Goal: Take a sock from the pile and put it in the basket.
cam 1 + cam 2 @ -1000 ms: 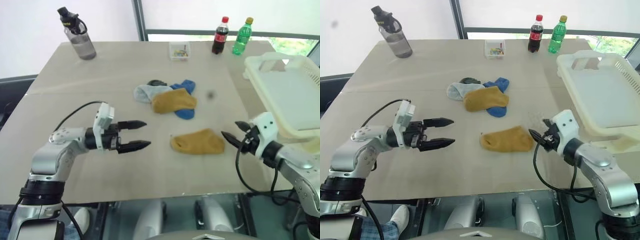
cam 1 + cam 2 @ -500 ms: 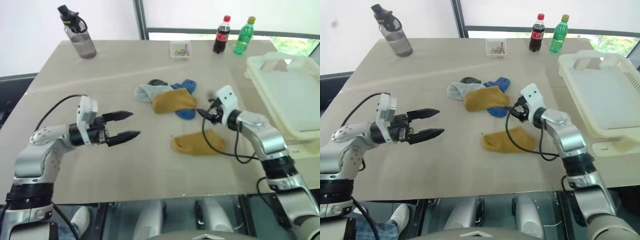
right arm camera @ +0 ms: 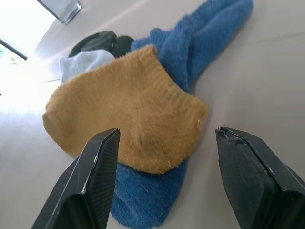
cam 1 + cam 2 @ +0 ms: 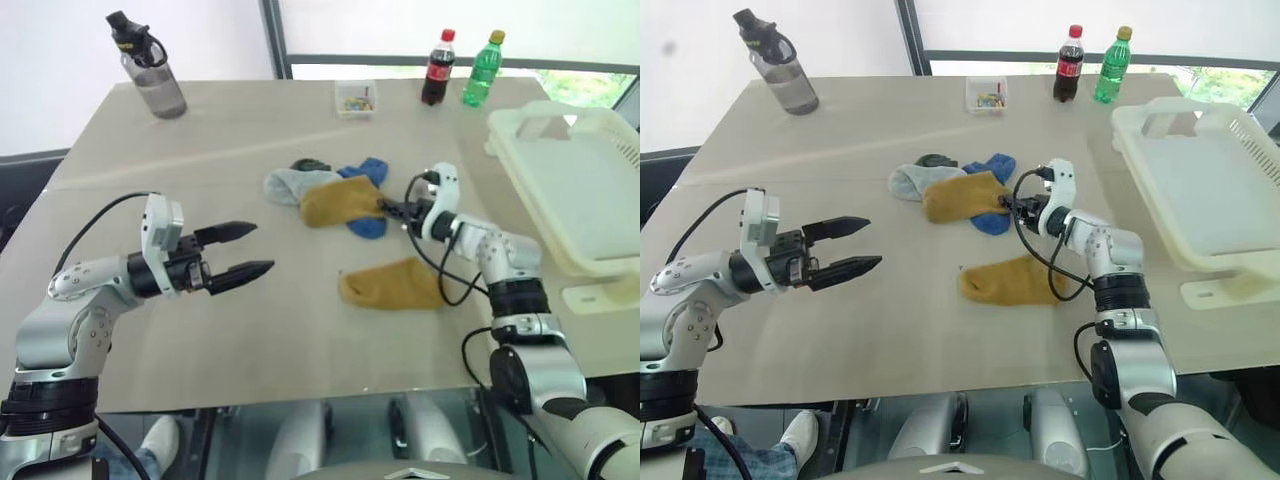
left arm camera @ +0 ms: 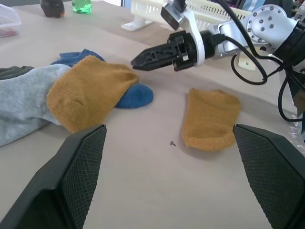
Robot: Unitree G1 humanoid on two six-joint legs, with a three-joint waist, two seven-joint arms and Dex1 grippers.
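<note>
Right gripper point(image 4: 1006, 203) fingers apart at pile's mustard sock point(image 4: 958, 194); pinch its cuff edge only, avoid blue sock point(image 4: 992, 221); left gripper point(image 4: 862, 247) spread wide, idle.

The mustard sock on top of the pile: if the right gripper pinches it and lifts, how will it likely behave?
The mustard sock looks like soft fuzzy knit, so it would probably droop limply. It seems light and unlikely to slip. Because it lies across the blue sock, it may drag that along. The right gripper is open.
</note>
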